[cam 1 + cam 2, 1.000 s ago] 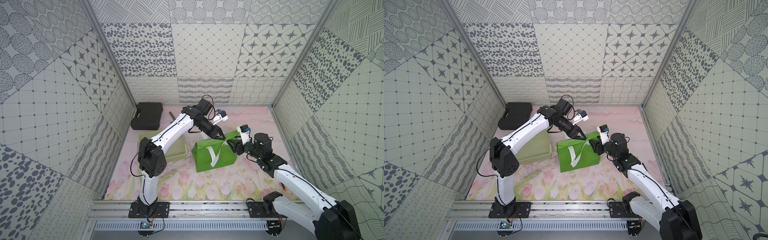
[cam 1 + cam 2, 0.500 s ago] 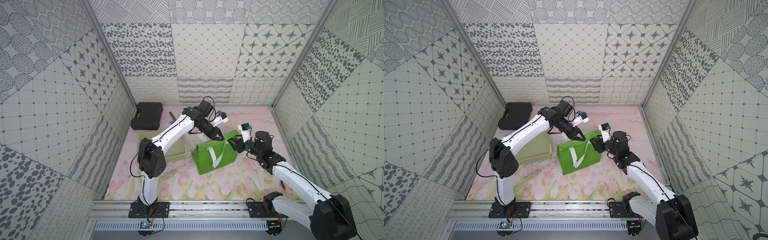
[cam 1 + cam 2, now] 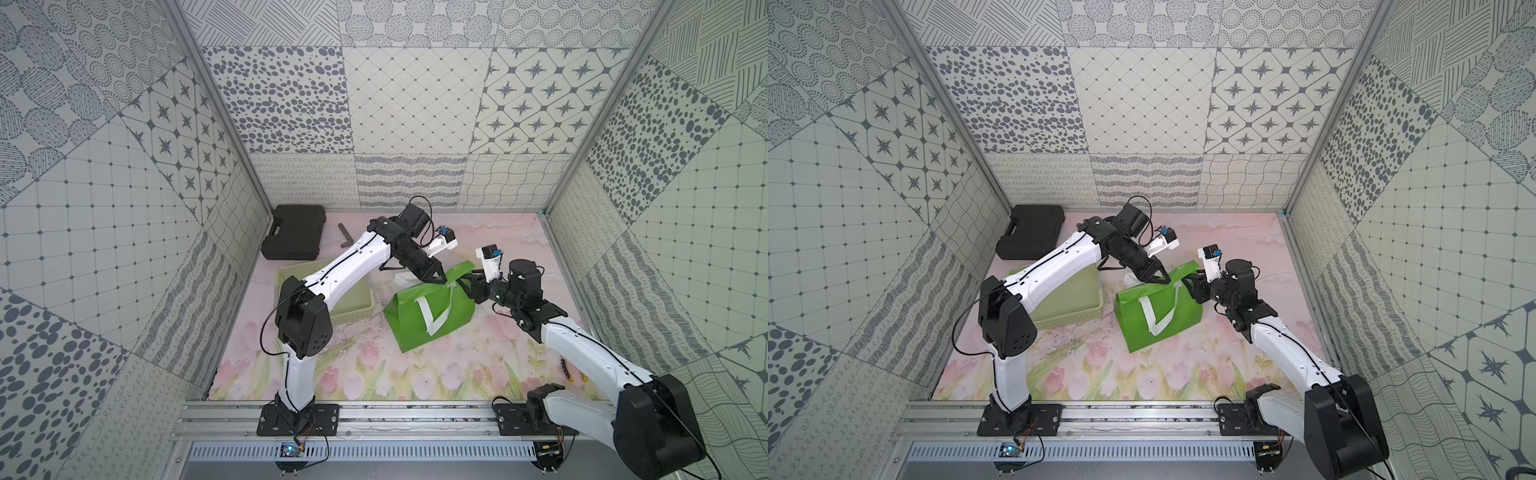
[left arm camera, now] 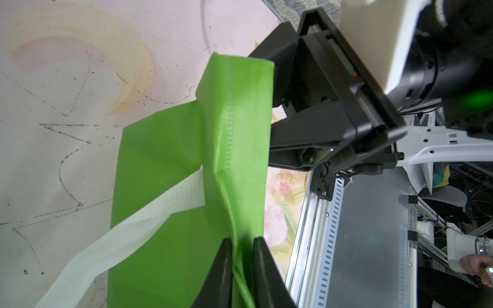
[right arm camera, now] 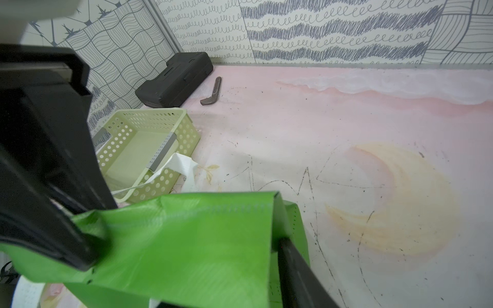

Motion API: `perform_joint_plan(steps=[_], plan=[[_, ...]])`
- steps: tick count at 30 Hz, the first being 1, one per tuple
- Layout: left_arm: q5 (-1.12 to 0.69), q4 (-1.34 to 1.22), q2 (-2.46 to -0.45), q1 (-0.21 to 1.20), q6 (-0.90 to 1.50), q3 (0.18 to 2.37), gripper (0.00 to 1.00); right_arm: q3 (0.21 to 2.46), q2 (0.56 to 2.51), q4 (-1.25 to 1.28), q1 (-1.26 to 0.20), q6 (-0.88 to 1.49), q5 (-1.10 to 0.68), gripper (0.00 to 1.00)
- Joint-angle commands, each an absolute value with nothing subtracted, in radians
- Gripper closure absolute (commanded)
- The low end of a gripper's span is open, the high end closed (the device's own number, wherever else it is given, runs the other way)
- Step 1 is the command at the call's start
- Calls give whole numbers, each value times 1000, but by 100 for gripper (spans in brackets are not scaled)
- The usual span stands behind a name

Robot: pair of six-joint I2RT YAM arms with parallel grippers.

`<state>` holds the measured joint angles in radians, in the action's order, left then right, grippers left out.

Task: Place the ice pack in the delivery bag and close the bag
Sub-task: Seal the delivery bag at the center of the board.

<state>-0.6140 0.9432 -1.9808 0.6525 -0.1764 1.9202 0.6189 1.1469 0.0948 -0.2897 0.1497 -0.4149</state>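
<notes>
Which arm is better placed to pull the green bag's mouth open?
Probably left. The left gripper pinches a fold at the rim of the bag; the right gripper only straddles the bag's end, jaws apart.

In a top view I find the delivery bag (image 3: 405,322) at mid-frame, with the basket (image 3: 353,312) just left of it. The case (image 3: 295,232) sits above the basket, toward the upper left, a bent bar (image 3: 344,237) just to its right.

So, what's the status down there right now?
Left gripper pinching rim of delivery bag; right gripper open, straddling the same rim. Ice pack not in sight. Bag looks flat, mouth not opened yet.
</notes>
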Motion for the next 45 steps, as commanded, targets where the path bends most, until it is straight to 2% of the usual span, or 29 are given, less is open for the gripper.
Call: perform_joint_plan(steps=[1, 6, 12, 16, 18, 25, 26, 27, 28, 39, 45], plan=[[-549, 1020, -1964, 666, -228, 1889, 88, 648, 1160, 123, -281, 154, -394, 55], [-518, 1016, -1958, 666, -235, 1877, 100, 645, 1120, 70, -278, 133, -380, 53], [-489, 1002, -1948, 665, -238, 1876, 100, 642, 1054, -41, -264, 160, -377, 51], [-492, 992, -1943, 666, -238, 1878, 100, 610, 1011, -48, -250, 184, -338, 57], [-481, 993, -1939, 664, -234, 1881, 100, 612, 1013, -40, -241, 187, -349, 63], [-447, 980, -1918, 667, -216, 1888, 100, 622, 1049, 9, -238, 195, -406, 67], [-455, 978, -1915, 667, -213, 1893, 82, 623, 1051, 13, -238, 196, -406, 67], [-460, 973, -1913, 667, -208, 1896, 72, 621, 1051, 17, -239, 195, -408, 67], [-470, 967, -1912, 667, -206, 1898, 69, 621, 1052, 22, -238, 195, -412, 68], [-565, 960, -2038, 667, -174, 2074, 67, 629, 1074, 48, -238, 194, -428, 72], [-597, 971, -2111, 670, -166, 2172, 71, 641, 1097, 62, -237, 196, -450, 75]])
